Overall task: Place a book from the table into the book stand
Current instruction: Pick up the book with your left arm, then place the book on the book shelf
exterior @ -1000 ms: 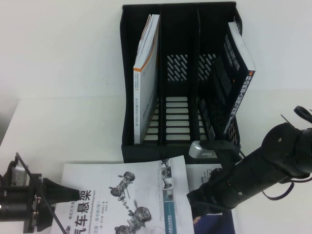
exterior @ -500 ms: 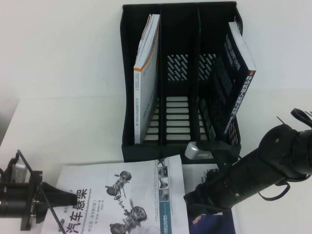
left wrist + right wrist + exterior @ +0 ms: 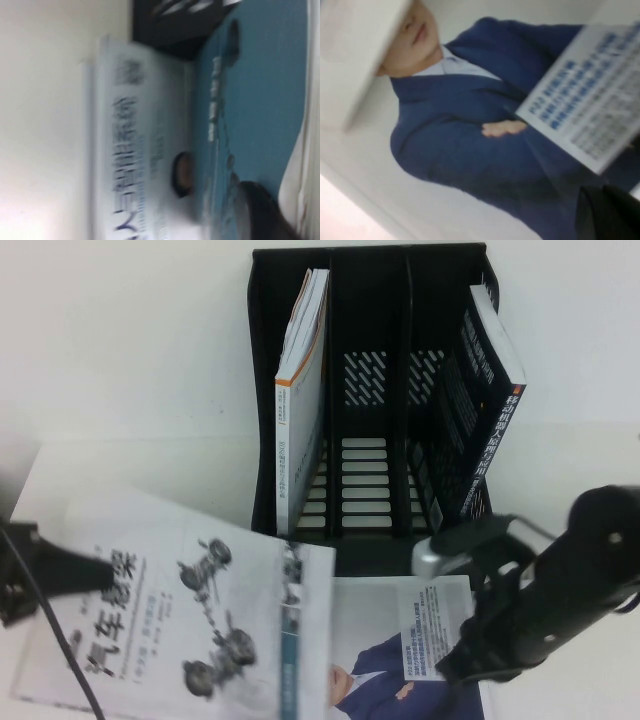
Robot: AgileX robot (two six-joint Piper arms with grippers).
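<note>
Lifting since before, left pincer point(image 3: 95, 568) grips white book point(image 3: 180, 615); right pincer point(image 3: 450, 668) shut, empty.

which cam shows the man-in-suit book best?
Right wrist view: the cover with the man in the blue suit fills it. High view shows it half covered by the car book and right arm. Left wrist view shows only part of it.

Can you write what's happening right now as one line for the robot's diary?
left gripper: at car book edge, table left | right gripper: over man-cover book | book stand: middle slot empty
</note>
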